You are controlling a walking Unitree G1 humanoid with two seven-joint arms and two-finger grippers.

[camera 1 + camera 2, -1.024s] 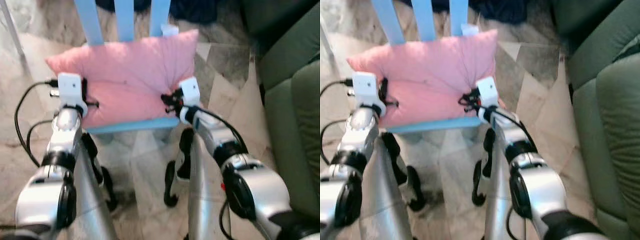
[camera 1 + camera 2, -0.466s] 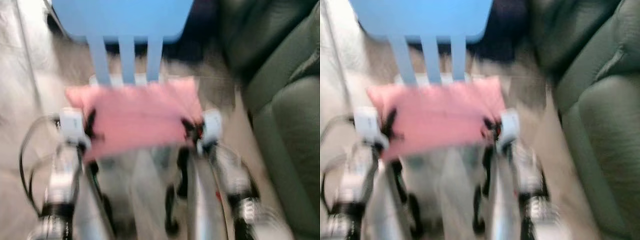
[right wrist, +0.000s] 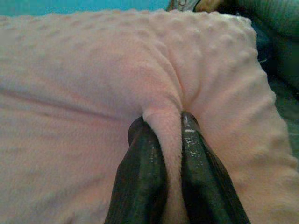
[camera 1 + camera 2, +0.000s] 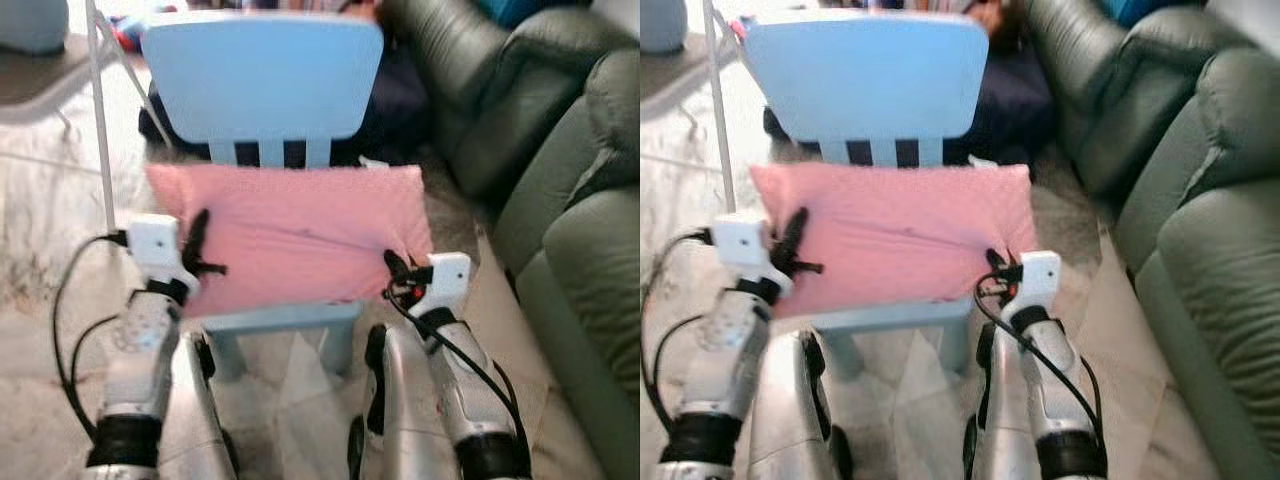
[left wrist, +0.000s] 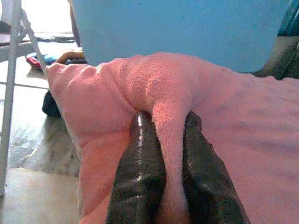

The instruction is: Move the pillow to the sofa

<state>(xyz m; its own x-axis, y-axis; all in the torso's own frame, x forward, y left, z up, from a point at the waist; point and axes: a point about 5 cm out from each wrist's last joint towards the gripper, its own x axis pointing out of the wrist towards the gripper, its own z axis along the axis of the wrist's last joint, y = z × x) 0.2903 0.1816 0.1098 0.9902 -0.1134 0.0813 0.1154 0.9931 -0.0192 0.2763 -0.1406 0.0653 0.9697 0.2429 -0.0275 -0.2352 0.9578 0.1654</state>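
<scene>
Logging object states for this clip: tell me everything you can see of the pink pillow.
The pink pillow is rectangular, soft and fleecy, with a dimpled surface on the side the right wrist view sees. It hangs above the seat of the blue chair, in front of the slats of its back. The left claw pinches a fold at one edge, the right claw a fold at the other. The green sofa stands apart, to the robot's right.
</scene>
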